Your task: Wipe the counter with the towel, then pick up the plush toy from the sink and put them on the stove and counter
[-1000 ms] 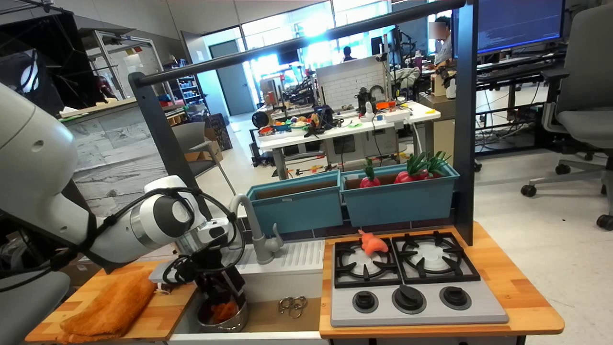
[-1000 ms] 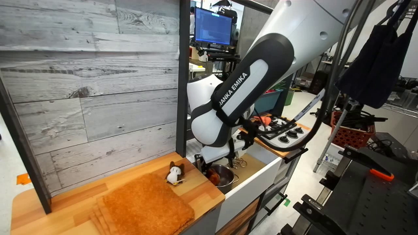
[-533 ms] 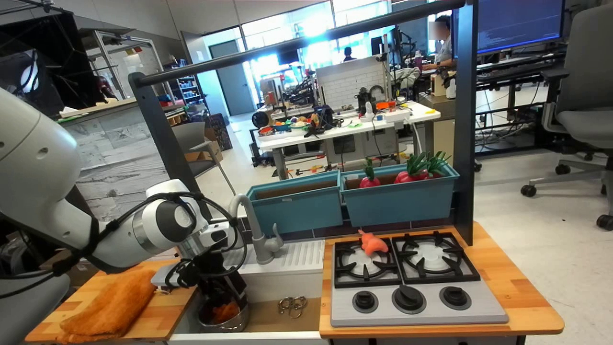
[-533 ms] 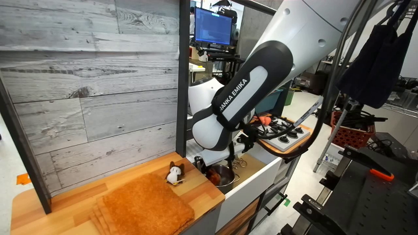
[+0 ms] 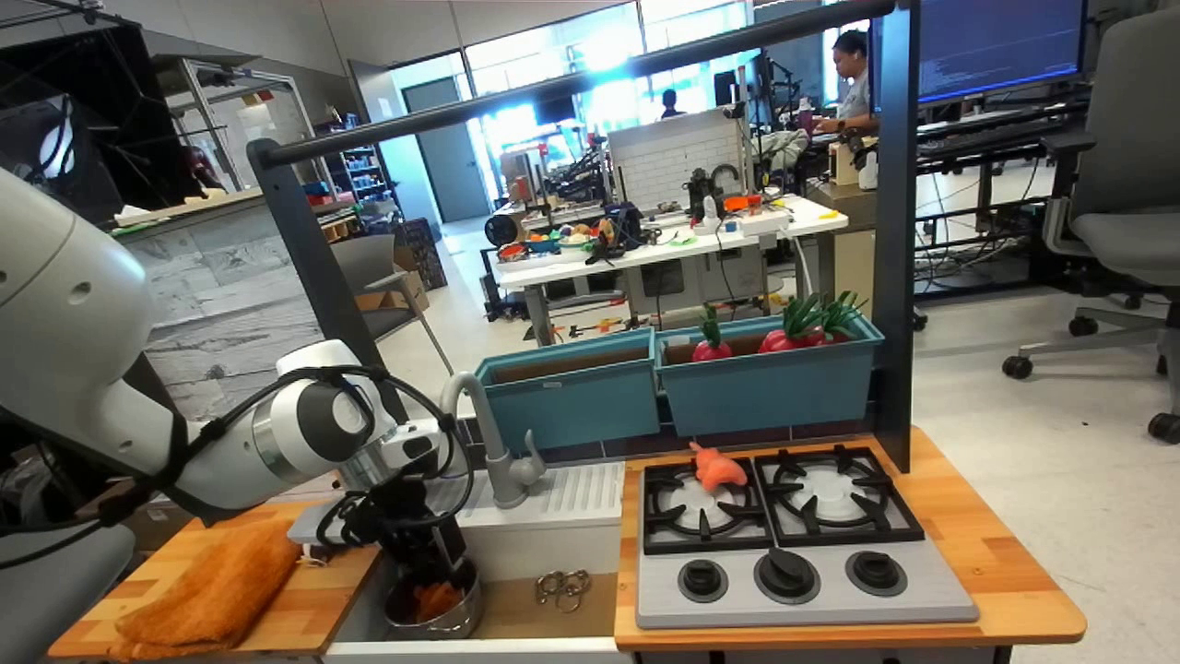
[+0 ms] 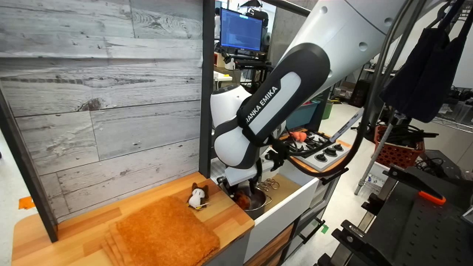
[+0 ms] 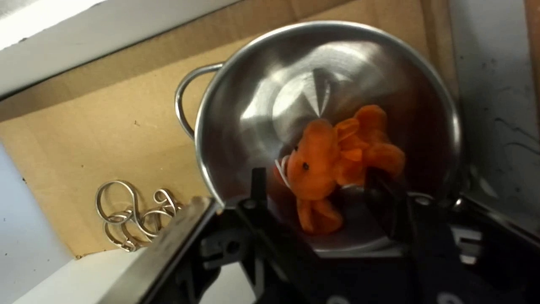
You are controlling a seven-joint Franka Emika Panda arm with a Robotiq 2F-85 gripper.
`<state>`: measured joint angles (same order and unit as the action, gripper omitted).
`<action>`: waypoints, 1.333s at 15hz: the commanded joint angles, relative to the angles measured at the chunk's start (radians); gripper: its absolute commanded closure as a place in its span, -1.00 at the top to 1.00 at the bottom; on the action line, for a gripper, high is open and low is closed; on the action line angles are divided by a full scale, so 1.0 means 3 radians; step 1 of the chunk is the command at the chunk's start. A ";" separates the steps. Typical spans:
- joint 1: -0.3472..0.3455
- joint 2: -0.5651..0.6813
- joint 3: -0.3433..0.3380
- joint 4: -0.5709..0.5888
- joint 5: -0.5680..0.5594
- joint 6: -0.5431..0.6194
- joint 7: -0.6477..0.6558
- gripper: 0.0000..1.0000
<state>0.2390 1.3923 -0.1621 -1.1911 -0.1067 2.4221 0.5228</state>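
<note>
An orange plush toy (image 7: 316, 164) lies in a steel pot (image 7: 202, 105) in the white sink (image 5: 562, 544). My gripper (image 7: 316, 179) is open, its fingers reaching into the pot on either side of the toy; the right finger overlaps its body in the wrist view, and I cannot tell if it touches. The orange towel (image 6: 166, 229) lies folded flat on the wooden counter (image 6: 85, 225). A small brown and white plush toy (image 6: 197, 196) sits by the towel. A coral plush toy (image 5: 719, 468) rests on a left burner of the stove (image 5: 737, 609).
Metal rings (image 7: 130, 215) lie on the sink's cardboard floor beside the pot. The grey faucet (image 5: 498, 461) stands behind the gripper. Teal planters (image 5: 572, 397) hang behind the sink and stove. A dark upright post (image 6: 207, 92) stands near the arm.
The arm dips slightly, then rises back a little. The gap between the fingers looks narrower, with the outer finger now inside the pot's rim. The pot has shifted slightly.
</note>
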 commanded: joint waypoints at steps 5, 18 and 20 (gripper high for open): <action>0.0013 0.0300 0.0115 0.0331 0.0118 -0.0032 -0.0036 -0.17; 0.0000 0.0140 0.0164 0.0159 0.0124 0.0061 -0.0149 -0.99; 0.0023 -0.0028 0.0161 -0.0039 0.0093 0.0115 -0.0213 -0.99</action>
<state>0.2336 1.4091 -0.1518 -1.1584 -0.0851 2.4182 0.4829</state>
